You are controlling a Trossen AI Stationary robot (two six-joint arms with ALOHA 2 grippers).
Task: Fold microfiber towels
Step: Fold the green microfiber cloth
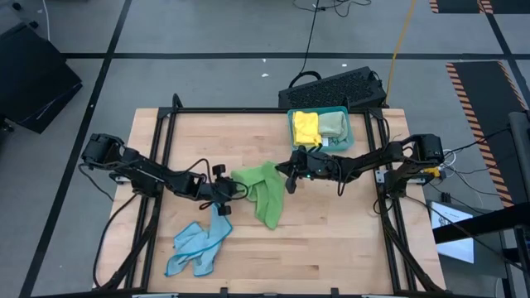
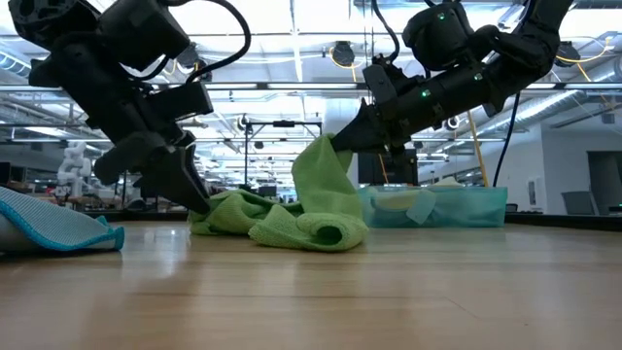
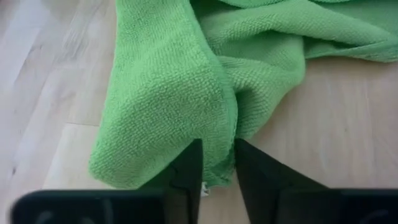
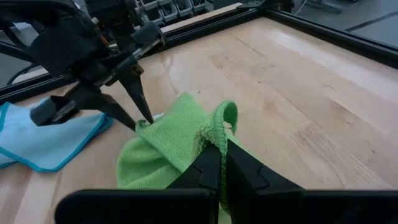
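While the right hand (image 4: 221, 163) has its fingers pinched together on an edge of the bright green towel (image 1: 263, 192) and holds that edge lifted off the tabletop (image 1: 348, 240), the left hand (image 3: 216, 163) sits low at the towel's opposite corner with its fingers only slightly apart, the cloth's hem lying in the narrow gap between them. Whether that corner is actually gripped I cannot tell; the fingers look loose around it. The towel lies crumpled near the middle of the tabletop, part raised, part bunched in a roll.

The main risk, as I judge it, is that the left corner slips free if the right hand pulls, so the cloth drags across in a heap instead of spreading flat. A lift with only one corner secured would also let the towel twist and fold crookedly. The light blue towel (image 1: 199, 245) lies just beside the left arm and could be caught and dragged. Yellow and pale towels sit in the teal tray (image 1: 358, 132), well clear.
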